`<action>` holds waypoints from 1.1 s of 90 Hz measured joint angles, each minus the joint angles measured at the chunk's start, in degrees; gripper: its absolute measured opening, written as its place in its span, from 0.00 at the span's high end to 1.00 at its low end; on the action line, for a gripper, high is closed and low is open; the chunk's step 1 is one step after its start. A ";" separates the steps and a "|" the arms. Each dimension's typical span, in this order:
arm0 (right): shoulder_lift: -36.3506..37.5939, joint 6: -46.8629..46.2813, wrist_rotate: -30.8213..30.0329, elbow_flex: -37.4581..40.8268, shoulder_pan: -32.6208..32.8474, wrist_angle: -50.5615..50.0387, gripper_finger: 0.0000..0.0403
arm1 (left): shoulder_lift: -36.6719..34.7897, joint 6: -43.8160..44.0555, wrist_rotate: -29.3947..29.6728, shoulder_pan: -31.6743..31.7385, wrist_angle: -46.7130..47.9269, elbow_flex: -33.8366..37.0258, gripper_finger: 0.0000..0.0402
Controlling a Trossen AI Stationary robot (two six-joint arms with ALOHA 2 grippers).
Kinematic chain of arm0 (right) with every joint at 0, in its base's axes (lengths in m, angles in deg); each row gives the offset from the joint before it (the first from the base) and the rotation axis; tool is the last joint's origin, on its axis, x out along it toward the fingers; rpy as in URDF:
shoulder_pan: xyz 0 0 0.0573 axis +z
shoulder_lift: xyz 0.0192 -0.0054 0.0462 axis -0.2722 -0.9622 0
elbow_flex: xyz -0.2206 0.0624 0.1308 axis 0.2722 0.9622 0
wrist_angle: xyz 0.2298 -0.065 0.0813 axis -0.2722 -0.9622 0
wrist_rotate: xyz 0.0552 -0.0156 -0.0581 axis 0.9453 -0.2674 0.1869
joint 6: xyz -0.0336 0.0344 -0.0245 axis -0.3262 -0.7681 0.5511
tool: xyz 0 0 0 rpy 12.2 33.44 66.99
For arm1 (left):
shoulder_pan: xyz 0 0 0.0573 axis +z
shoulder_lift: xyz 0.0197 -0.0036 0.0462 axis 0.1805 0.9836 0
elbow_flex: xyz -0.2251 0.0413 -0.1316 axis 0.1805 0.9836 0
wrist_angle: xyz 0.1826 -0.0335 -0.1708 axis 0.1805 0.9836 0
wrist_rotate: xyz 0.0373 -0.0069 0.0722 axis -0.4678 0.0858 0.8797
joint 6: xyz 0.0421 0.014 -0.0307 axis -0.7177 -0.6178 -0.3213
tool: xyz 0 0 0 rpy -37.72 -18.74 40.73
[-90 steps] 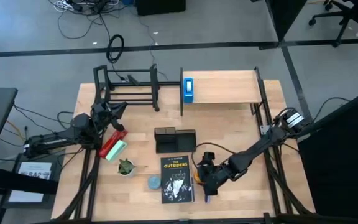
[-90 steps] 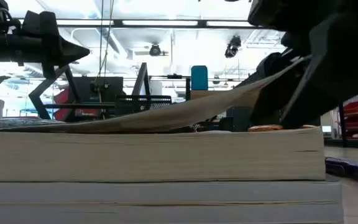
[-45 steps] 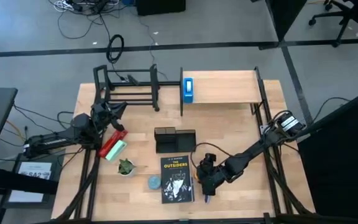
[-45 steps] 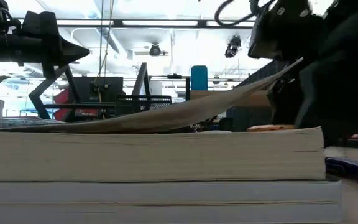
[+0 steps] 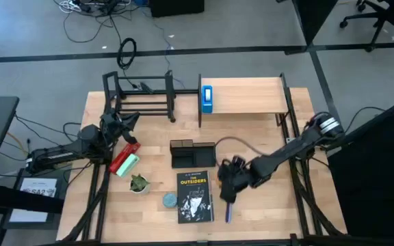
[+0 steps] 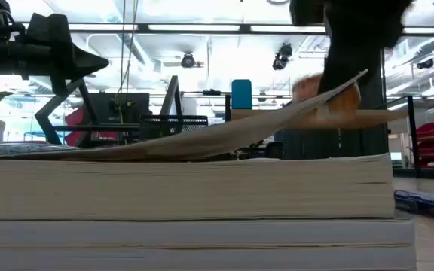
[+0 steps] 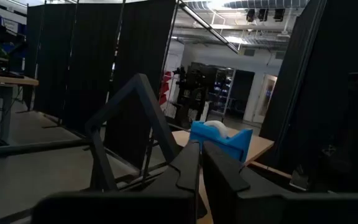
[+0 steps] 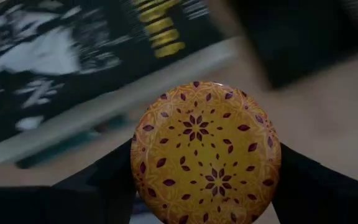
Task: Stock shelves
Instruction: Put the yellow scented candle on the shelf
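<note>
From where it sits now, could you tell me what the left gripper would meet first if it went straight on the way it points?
Probably the black metal-tube rack: in the high view the left gripper, jaws shut and empty, aims at its near side. Depth is unclear; the blue tape dispenser stands farther along.

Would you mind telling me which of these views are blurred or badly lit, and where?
Right wrist view: the round yellow patterned tin is sharp, while the black book behind it is smeared. Low view: the right gripper and the tin are blurred, against bright ceiling lights. Left wrist view: dim, the left gripper nearly silhouetted before the blue tape dispenser.
</note>
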 joint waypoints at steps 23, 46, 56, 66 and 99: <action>17.02 -4.18 -8.47 -6.30 -16.46 -26.28 0.36 | 0.02 -0.02 0.00 0.00 0.01 0.00 1.00; 28.93 4.05 -3.20 -3.92 -50.49 -32.08 0.36 | 0.01 -0.02 0.00 0.00 0.00 0.00 1.00; 29.08 11.07 0.93 -2.76 -62.54 -31.21 0.36 | 0.02 -0.02 0.02 0.00 -0.01 0.00 1.00; 27.38 17.35 4.38 -2.38 -70.13 -26.66 0.36 | 0.01 -0.02 0.00 0.00 -0.03 0.00 1.00; 17.43 25.90 7.96 -2.31 -79.78 -20.38 0.36 | 0.00 -0.02 0.02 0.00 -0.03 0.00 1.00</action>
